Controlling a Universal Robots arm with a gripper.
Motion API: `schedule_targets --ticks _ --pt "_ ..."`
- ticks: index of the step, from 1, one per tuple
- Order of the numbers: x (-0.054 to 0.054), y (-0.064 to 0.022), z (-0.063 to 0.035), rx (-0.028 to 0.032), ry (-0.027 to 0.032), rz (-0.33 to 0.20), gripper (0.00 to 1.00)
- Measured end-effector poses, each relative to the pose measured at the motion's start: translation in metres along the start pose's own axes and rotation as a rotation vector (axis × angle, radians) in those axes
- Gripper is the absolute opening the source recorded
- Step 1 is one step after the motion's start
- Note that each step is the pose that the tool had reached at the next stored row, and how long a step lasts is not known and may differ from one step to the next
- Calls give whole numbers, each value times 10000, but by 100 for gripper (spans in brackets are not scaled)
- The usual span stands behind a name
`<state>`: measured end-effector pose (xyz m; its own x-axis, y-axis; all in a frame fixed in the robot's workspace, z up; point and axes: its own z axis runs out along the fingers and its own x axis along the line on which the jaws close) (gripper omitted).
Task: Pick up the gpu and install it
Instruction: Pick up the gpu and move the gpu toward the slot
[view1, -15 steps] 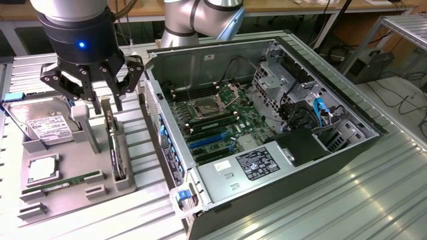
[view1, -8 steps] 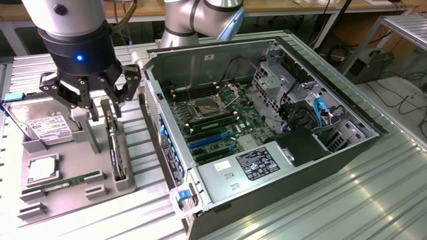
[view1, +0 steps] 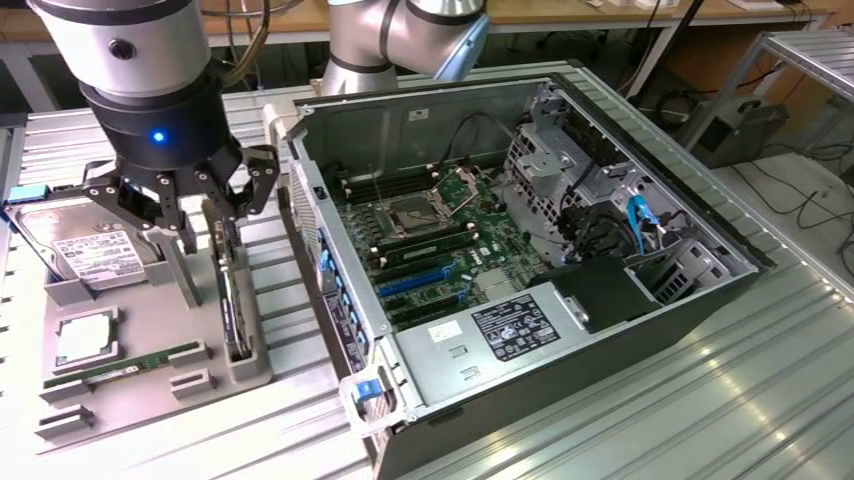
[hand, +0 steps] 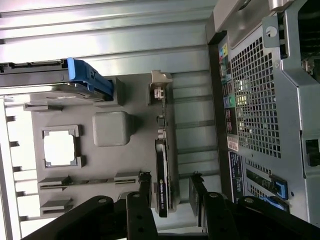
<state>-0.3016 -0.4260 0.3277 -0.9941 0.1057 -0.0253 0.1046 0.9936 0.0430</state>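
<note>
In the upper left of the exterior view, the claw (view1: 211, 215) hangs with its fingers spread wide and holds nothing. It sits low over the gpu (view1: 238, 310), which stands on edge in a slot along the gray parts tray's (view1: 160, 390) right side, left of centre. From the wrist, the card (hand: 161, 175) lies between the two fingertips (hand: 145, 182), seemingly untouched. The open computer case (view1: 387, 130) fills the frame's middle and right on the ribbed metal table (view1: 694, 400).

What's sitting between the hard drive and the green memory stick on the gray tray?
A square silver chip lies between the hard drive and the green memory stick; the exterior view shows it.
</note>
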Motion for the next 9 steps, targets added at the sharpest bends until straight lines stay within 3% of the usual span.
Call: schedule_targets --ticks 9 --pt "30 -13 196 2 -1 37 44"
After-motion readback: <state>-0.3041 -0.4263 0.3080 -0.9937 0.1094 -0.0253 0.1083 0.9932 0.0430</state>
